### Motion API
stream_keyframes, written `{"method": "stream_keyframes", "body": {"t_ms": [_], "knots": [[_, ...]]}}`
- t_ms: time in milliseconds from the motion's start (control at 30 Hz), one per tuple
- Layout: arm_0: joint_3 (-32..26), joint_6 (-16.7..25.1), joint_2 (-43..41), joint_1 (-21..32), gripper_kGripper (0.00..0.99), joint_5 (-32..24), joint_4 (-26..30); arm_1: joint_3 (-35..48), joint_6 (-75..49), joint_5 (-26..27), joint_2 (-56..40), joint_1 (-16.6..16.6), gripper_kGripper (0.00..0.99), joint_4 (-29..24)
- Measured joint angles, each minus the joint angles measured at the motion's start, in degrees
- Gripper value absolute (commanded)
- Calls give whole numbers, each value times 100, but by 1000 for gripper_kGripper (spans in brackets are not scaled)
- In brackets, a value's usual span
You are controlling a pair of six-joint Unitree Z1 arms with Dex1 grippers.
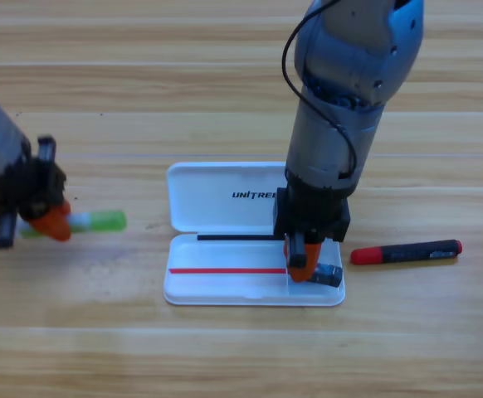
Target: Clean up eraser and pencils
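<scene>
On your wooden tabletop [225,356] the white plastic hinged case [217,207] lies open at the middle, its lid folded back toward the top of the view and its shallow tray nearer the bottom edge. Your right arm reaches down from the top of the view, and its right end effector [300,264] points into the right end of the tray, its orange tips right against the small dark rectangular eraser [329,274], which sits inside the tray at its right corner. You cannot tell from this angle whether those tips are pinching the eraser or merely touching it. Just outside the case on the right, the slim black pencil with a red end [406,251] lies flat on the wood, red end toward the case and apart from it. Your left arm comes in at the left edge, and its left end effector [52,222] sits over the whitish end of the stubby light green and whitish pencil [100,220], which it holds in the air well left of the case.
</scene>
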Motion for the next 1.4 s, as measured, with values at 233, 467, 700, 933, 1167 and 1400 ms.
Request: {"method": "stream_keyframes", "body": {"t_ms": [233,467,700,933,1167,1400], "knots": [[-880,-174,-577,-644,0,-2,937,-3,-81,-81,199,6,0,-53],[-1088,-365,-598,-1149,0,-84,1058,-3,-205,-166,200,5,0,-104],[-1171,-455,-459,-1364,0,-84,1062,-2,-238,-228,200,4,896,-244],[-1179,-462,-361,-1422,0,-86,1062,156,-238,-200,70,4,990,-266],[-1179,-463,-280,-1429,0,-222,1062,899,-238,-185,-1629,-22,990,-288],[-1213,-494,47,-1536,0,-441,1059,2324,-238,-185,-3514,-320,990,-338]]}}
